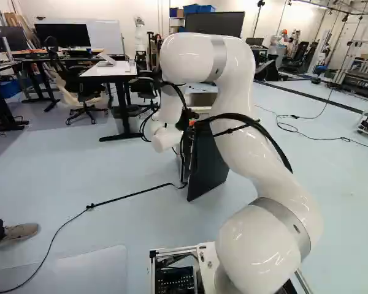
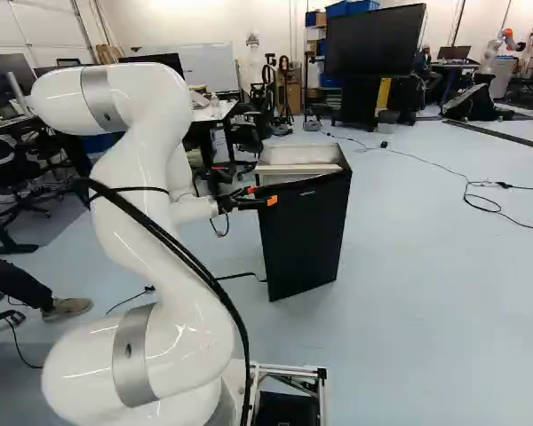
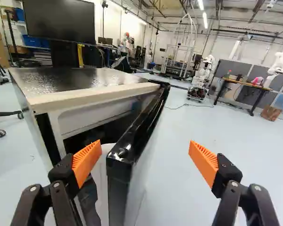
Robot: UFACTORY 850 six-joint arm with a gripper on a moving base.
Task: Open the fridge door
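Your fingers (image 3: pixel 86 162) stand spread wide, pinching nothing, with the near edge of the door (image 3: pixel 118 188) in the space between them. One finger is on the inner side, by the gap, and the other is out past the door's outer face; whether either pad touches, you can't tell from here. The fridge (image 3: pixel 75 80) stands on the floor (image 2: pixel 409 293) just ahead of the arm (image 2: pixel 133 240), its black front showing at the middle of the right base view. As for progress, the door is off its frame: the wrist view shows a dark wedge between it and the body, wide at your end and narrowing towards the far side, where the hinge probably is. So you have the breaking-free part done, and I'd call the job partly through. What's left is the real swing, since the door looks only ajar and most of the inside is hidden. Your inner finger seems well placed to push the door outward from behind, or you could close on the edge and pull. Either way, follow the hinge's arc, or the finger may slip off or shove the whole fridge.
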